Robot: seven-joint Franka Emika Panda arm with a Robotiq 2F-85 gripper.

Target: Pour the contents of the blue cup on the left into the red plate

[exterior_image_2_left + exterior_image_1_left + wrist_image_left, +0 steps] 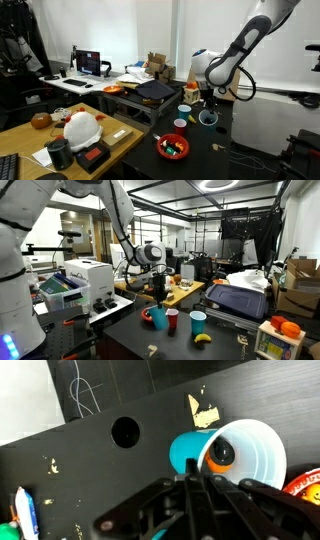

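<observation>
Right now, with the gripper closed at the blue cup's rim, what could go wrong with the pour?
The gripper seems to pinch only the rim of the blue cup; it could slip or swing when lifted.
The red cup stands close beside it and could be knocked.
The red plate already holds things, so the poured piece may bounce out.

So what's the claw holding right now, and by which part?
The small teal-blue plastic tumbler, pinched at its rim wall by the shut claw.
</observation>
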